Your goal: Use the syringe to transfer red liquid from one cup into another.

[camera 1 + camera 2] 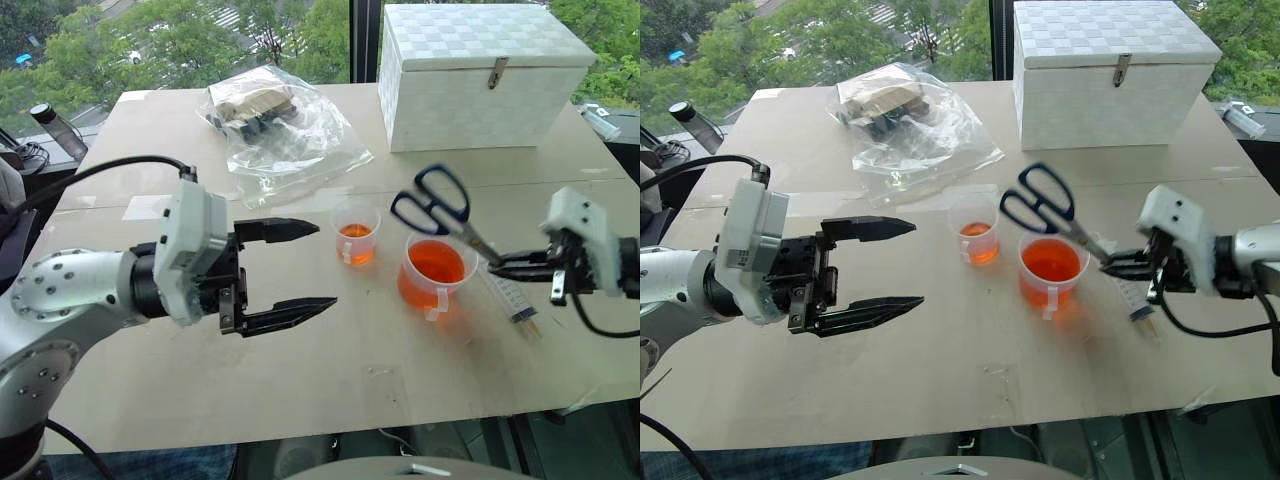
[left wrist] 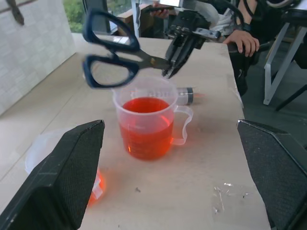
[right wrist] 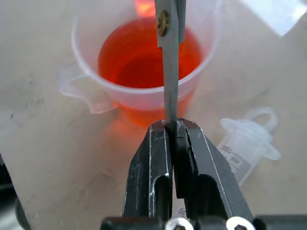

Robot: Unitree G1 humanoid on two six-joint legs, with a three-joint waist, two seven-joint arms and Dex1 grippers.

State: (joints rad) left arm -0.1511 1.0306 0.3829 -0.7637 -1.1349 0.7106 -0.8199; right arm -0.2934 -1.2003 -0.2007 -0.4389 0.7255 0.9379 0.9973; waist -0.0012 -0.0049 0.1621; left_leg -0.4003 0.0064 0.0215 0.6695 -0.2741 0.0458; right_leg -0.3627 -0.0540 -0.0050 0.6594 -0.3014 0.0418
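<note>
right gripper [image 1: 505, 265] fingers pinch the scissors [image 1: 440, 210] by the blades above the wide measuring cup [image 1: 435, 275]; a slip could spill it; left gripper [image 1: 290, 268] fingers wide, empty

Background stuff on my desk [image 1: 330, 400]: it's a pale beige top, a bit scuffed, with a few crumbs and specks near the front edge. At the back right sits a white box [image 1: 480, 75] with a woven checker texture and a little metal latch on the front of the lid. Back left of that there's a crumpled clear plastic bag [image 1: 280, 125] with some tan and dark bits inside, can't make out what. Blue-handled scissors [image 1: 435, 205] are up off the desk, loops toward the box, blades shut. Off the left edge there's a dark-capped bottle [image 1: 55, 125]. Trees outside the window behind it all.
</note>
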